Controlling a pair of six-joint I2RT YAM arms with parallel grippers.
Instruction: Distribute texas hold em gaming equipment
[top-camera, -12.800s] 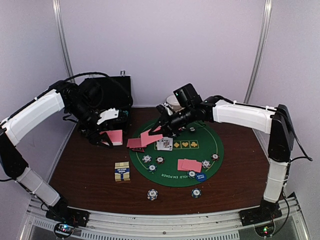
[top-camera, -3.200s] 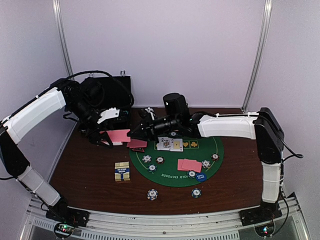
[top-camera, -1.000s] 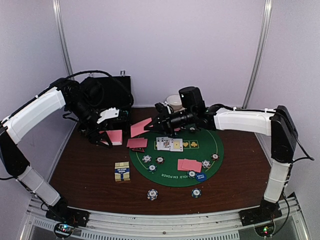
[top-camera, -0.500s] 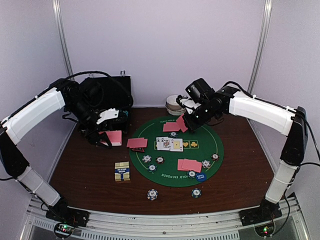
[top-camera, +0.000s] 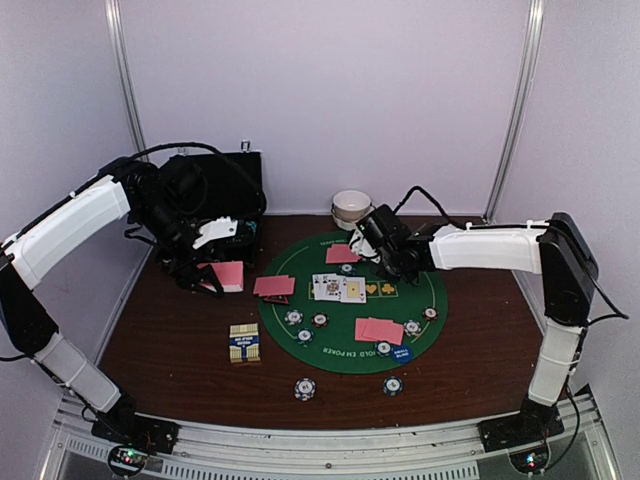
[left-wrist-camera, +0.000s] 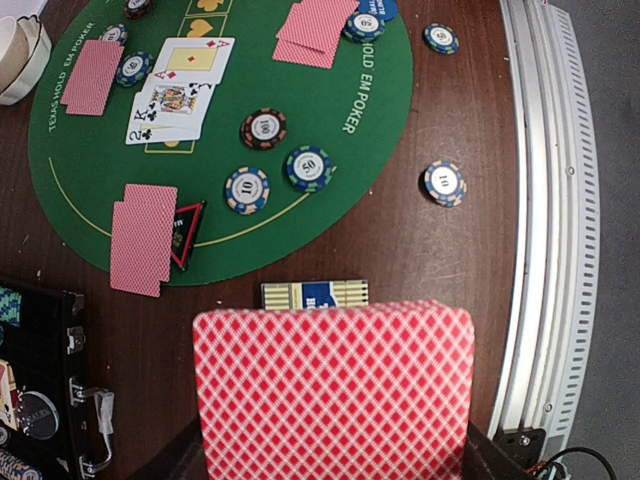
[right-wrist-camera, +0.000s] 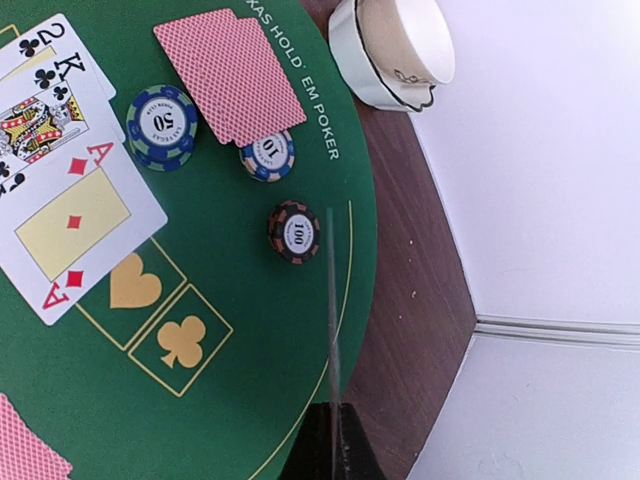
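Observation:
My left gripper (top-camera: 213, 276) hangs over the table's left side, shut on a deck of pink-backed playing cards (left-wrist-camera: 335, 390) that fills the lower left wrist view. My right gripper (top-camera: 374, 244) is low over the far edge of the green mat (top-camera: 350, 362). It is shut on a single card (right-wrist-camera: 331, 320), which shows edge-on. Two pink cards (right-wrist-camera: 230, 75) lie just beyond it beside a 50 chip (right-wrist-camera: 160, 127), a 10 chip (right-wrist-camera: 267, 156) and a 100 chip (right-wrist-camera: 295, 232). Face-up cards (top-camera: 338, 288) lie mid-mat. More pink pairs (top-camera: 274, 286) (top-camera: 378, 330) and striped chips (top-camera: 304, 388) lie around.
A black hinged case (top-camera: 215, 185) stands open at the back left behind my left arm. White bowls (top-camera: 352, 208) sit behind the mat. A card box (top-camera: 244, 343) lies left of the mat. A red triangular marker (left-wrist-camera: 185, 232) sits by the left pink pair.
My right arm swung from beside the deck across to the mat's far edge with a card, then came down low. The left arm and the deck stayed put.

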